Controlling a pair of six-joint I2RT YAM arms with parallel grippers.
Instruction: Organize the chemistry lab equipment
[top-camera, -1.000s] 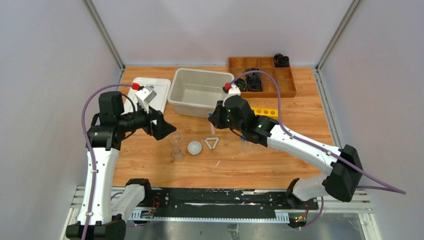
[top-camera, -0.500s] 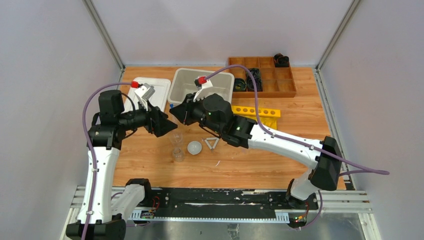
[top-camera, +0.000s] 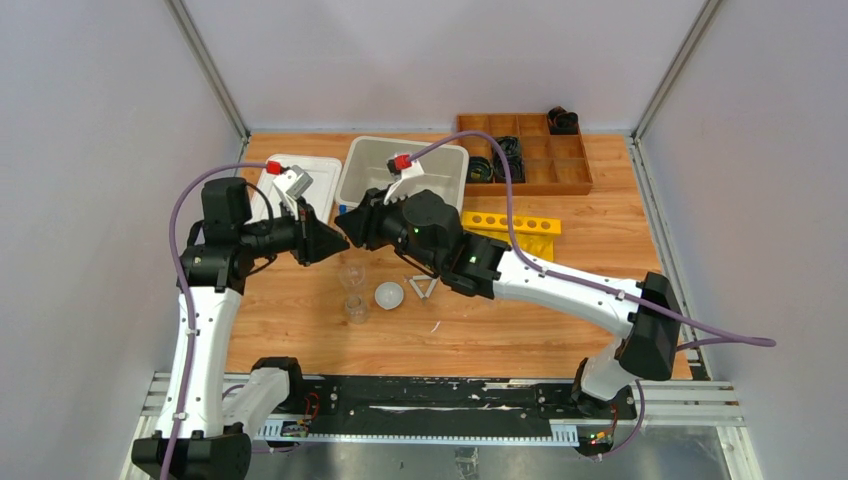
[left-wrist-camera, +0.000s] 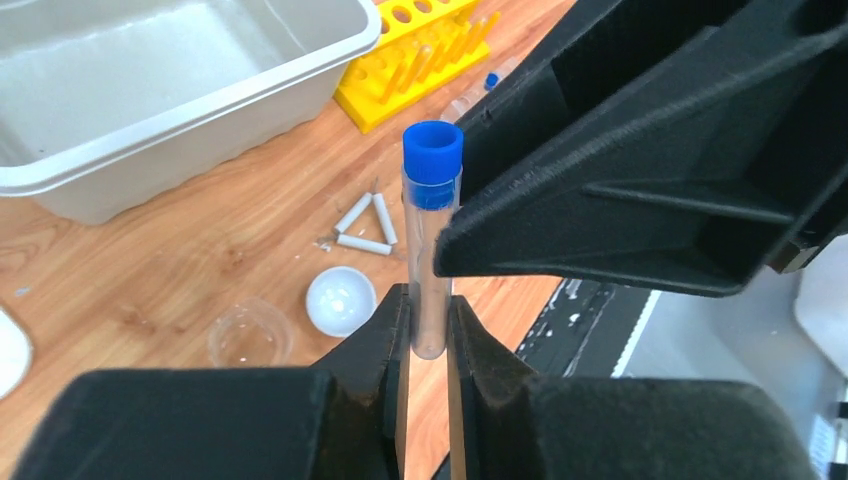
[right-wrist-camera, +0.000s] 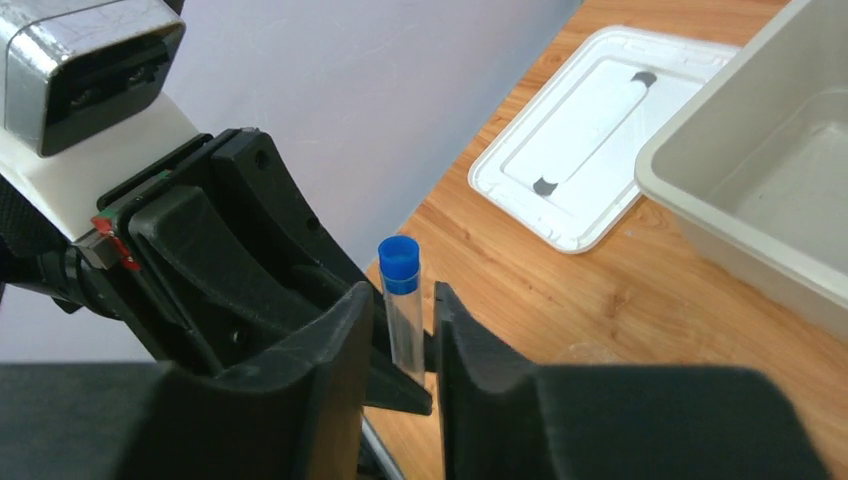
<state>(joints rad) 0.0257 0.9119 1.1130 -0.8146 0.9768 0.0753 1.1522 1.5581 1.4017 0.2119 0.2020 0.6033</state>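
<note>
Blue-capped tube (left-wrist-camera: 432, 250) is hanging in the air off the table, at about nine o'clock of the table's middle, where your two arms are facing each other tip to tip. Your left gripper (left-wrist-camera: 428, 322) is pinching the tube's lower end. Your right gripper (right-wrist-camera: 404, 300) is straddling the same tube, but I cannot tell whether its fingers are pressing it. At six o'clock of the tube, two glass cups (top-camera: 351, 276) are sitting on the wood, with a white bowl (top-camera: 389, 294) and a white triangle (top-camera: 423, 287) at their three o'clock.
</note>
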